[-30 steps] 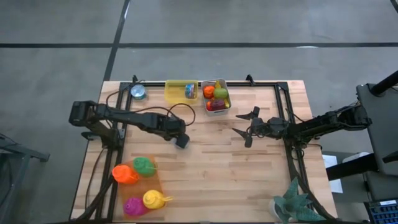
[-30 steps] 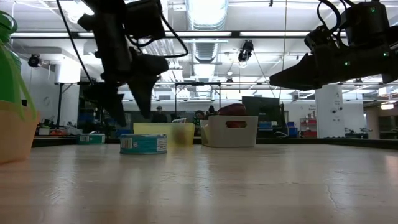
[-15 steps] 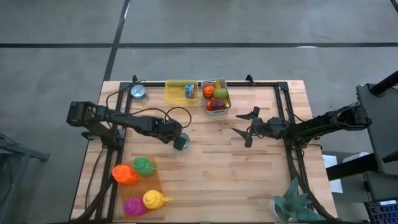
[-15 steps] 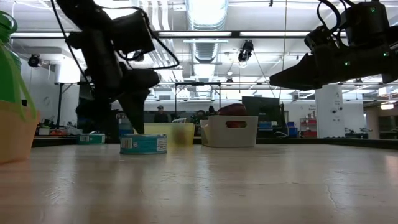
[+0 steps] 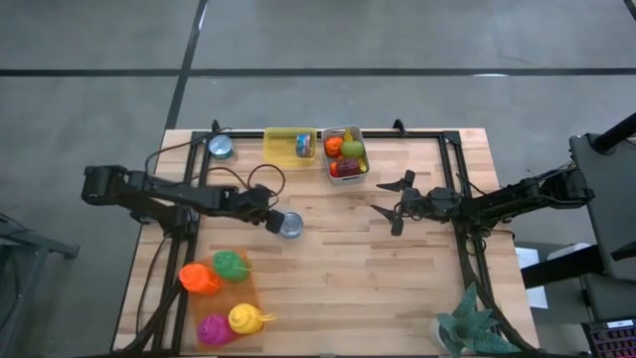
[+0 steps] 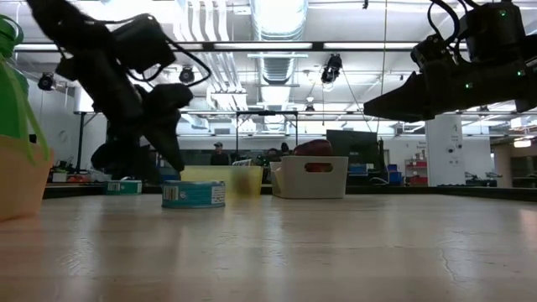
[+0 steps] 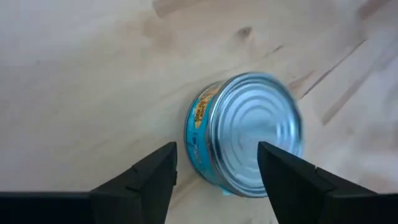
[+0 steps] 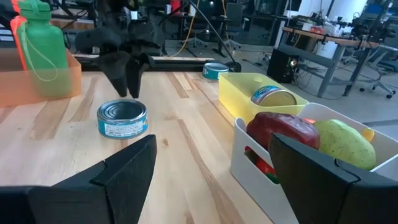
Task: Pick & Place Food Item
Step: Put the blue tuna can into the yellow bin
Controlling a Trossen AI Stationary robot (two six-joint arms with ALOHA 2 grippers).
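A flat blue-labelled can (image 5: 291,225) stands on its bottom on the wooden table (image 5: 378,278), left of centre. My left gripper (image 5: 274,221) is right beside the can on its left, slanting down toward it. In the left wrist view the gripper (image 7: 217,155) is open and the can (image 7: 249,134) lies just past the fingertips. In the low view the fingertips (image 6: 172,159) hang at the can's (image 6: 194,194) upper left edge; I see no touch. My right gripper (image 5: 390,202) waits open at the table's right, well above the wood.
At the far edge stand a yellow bin (image 5: 278,149) with a can (image 5: 304,146) in it and a white bin (image 5: 345,154) of fruit. Another can (image 5: 220,148) sits at the far left. Coloured bottles (image 5: 224,293) stand near left, a green plant (image 5: 472,323) near right.
My left gripper has drawn back from over the can toward the table's left edge, sinking and tipping more steeply. In the low view its fingers have come closer together. The can has stayed in place and now shows fully from above.
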